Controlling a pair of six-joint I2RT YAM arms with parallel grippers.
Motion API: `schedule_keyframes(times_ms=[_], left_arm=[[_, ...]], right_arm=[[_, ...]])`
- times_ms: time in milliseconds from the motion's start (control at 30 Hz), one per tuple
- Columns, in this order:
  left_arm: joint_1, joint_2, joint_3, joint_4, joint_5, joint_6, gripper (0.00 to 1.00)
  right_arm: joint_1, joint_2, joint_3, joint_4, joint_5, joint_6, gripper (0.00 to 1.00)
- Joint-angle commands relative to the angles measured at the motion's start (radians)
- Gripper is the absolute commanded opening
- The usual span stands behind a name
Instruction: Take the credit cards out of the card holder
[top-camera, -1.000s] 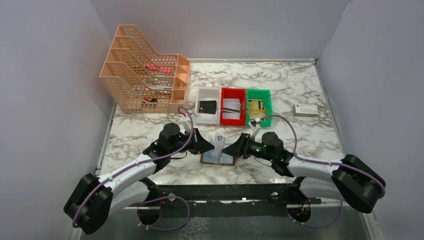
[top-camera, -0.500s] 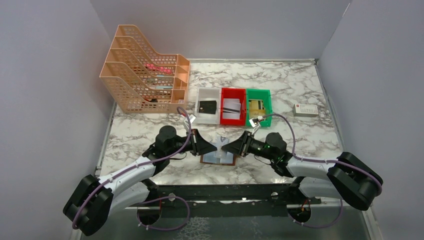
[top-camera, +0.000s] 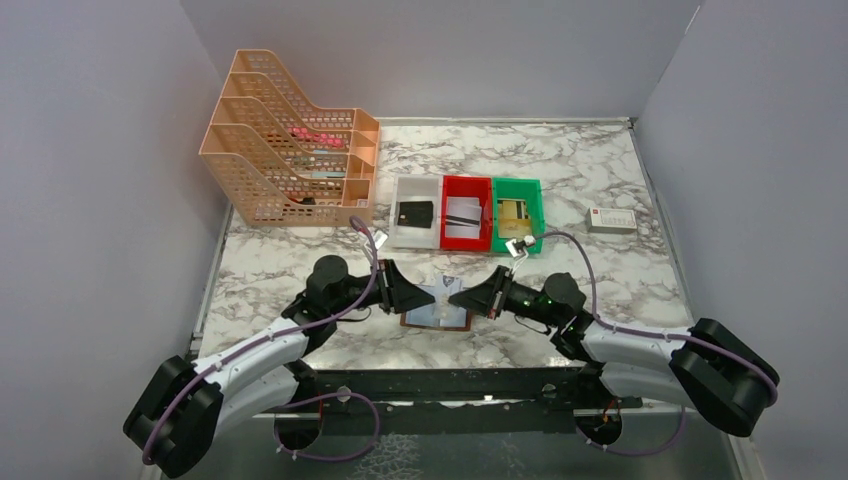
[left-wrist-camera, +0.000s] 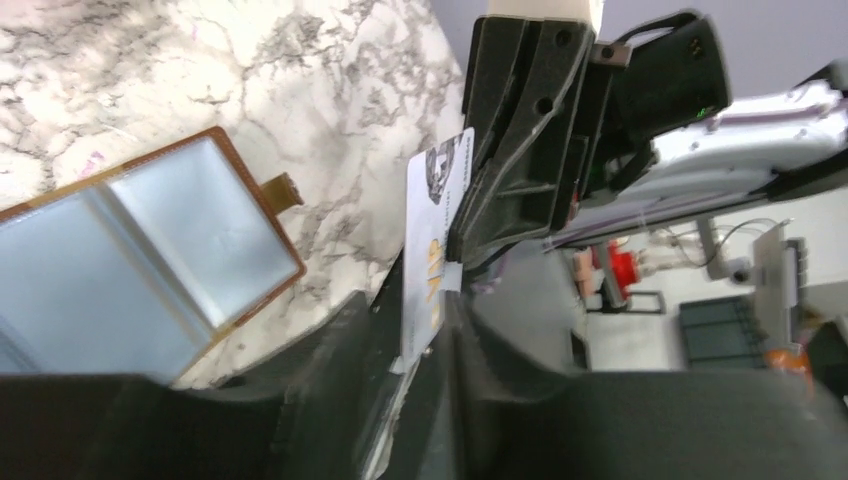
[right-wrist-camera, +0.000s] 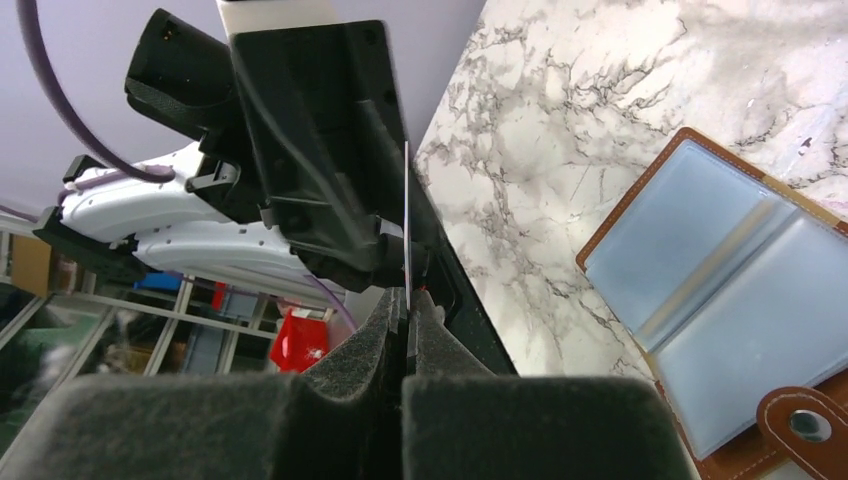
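Stretched low and inward from the near edge, left gripper (top-camera: 428, 292) and right gripper (top-camera: 455, 297) tip to tip. Right clamped on a white credit card (left-wrist-camera: 432, 230); left around its other end, grip impossible to tell. Beneath, card holder (top-camera: 437, 318) open flat on the marble worktop (top-camera: 600, 170). Farther back: three bins (top-camera: 466, 179), orange file rack (top-camera: 262, 185) at the far-left corner, grey walls (top-camera: 450, 50).

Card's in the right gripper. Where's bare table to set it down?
Bare marble between the green bin, the small white box and the right arm; more behind the bins to the back wall, and in front of the orange rack. Crowded: left gripper and right gripper meet over the card holder.
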Motion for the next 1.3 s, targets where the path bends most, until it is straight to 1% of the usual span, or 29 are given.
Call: schedule_keyframes(times_ms=[0,67,200,267,333,400,533,600,733,867,933,1033,1167,1267], left_arm=[[0.005,-0.023,-0.021,0.038,-0.025,-0.015,0.52],[0.004,-0.024,-0.019,0.025,-0.033,-0.015,0.66],[0.004,-0.049,-0.010,-0.044,-0.068,0.007,0.83],[0.004,-0.067,0.015,-0.150,-0.115,0.050,0.88],[0.004,-0.087,0.071,-0.310,-0.190,0.120,0.92],[0.004,-0.104,0.136,-0.464,-0.268,0.188,0.95],[0.005,-0.153,0.238,-0.663,-0.404,0.266,0.99],[0.004,-0.171,0.295,-0.759,-0.486,0.303,0.99],[0.005,-0.180,0.433,-0.959,-0.699,0.360,0.99],[0.004,-0.163,0.557,-1.107,-0.836,0.425,0.99],[0.004,-0.162,0.596,-1.153,-0.900,0.461,0.99],[0.005,-0.182,0.608,-1.175,-1.007,0.516,0.99],[0.004,-0.218,0.573,-1.179,-1.113,0.562,0.99],[0.005,-0.247,0.527,-1.166,-1.130,0.555,0.99]], right_arm=[[-0.003,-0.058,-0.022,-0.045,0.019,-0.010,0.01],[-0.003,-0.088,-0.022,-0.090,0.039,-0.015,0.01],[-0.003,-0.147,-0.018,-0.204,0.091,-0.037,0.01],[-0.003,-0.178,-0.016,-0.255,0.115,-0.047,0.01],[-0.003,-0.211,-0.014,-0.309,0.138,-0.055,0.01],[-0.003,-0.245,-0.012,-0.360,0.159,-0.065,0.01],[-0.003,-0.313,-0.013,-0.445,0.202,-0.083,0.01],[-0.003,-0.349,-0.008,-0.489,0.225,-0.093,0.01],[-0.003,-0.428,0.023,-0.615,0.275,-0.129,0.01],[-0.003,-0.507,0.050,-0.740,0.347,-0.163,0.01],[-0.003,-0.543,0.064,-0.787,0.384,-0.178,0.01],[-0.003,-0.579,0.092,-0.845,0.431,-0.215,0.01],[-0.003,-0.578,0.155,-0.917,0.495,-0.280,0.01],[-0.003,-0.546,0.199,-0.946,0.539,-0.332,0.01]])
